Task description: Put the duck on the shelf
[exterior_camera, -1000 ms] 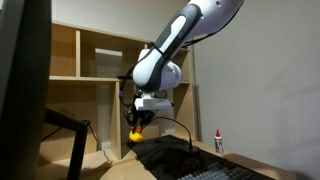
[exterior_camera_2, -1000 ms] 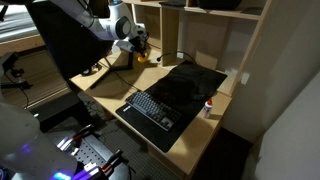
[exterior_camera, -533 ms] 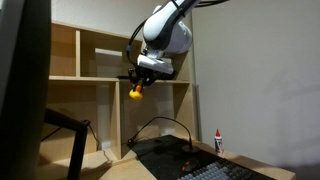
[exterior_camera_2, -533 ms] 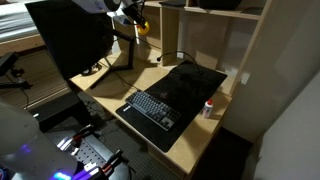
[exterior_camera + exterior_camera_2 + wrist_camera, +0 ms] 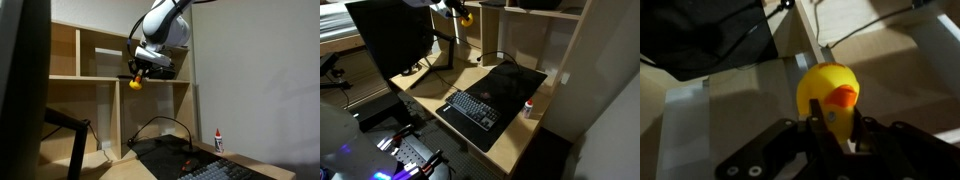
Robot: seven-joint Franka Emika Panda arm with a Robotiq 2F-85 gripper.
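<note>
My gripper (image 5: 138, 74) is shut on the small yellow duck (image 5: 136, 83), which hangs below the fingers level with a horizontal board of the light-wood shelf (image 5: 95, 79). In an exterior view the duck (image 5: 466, 17) is held high at the shelf's front, with the shelf (image 5: 520, 30) behind it. In the wrist view the duck (image 5: 828, 92), with its orange beak, sits between the two black fingers of the gripper (image 5: 837, 122), above a shelf board (image 5: 700, 105).
A desk (image 5: 435, 90) below carries a black mat with a keyboard (image 5: 473, 108), cables and a red-capped white bottle (image 5: 529, 108). A dark monitor (image 5: 390, 40) stands at the desk's side. The bottle (image 5: 219, 141) also shows by the wall.
The arm has risen from near the desk up to the shelf board's height, carrying the duck with it. In the last half second it rose only slightly.
</note>
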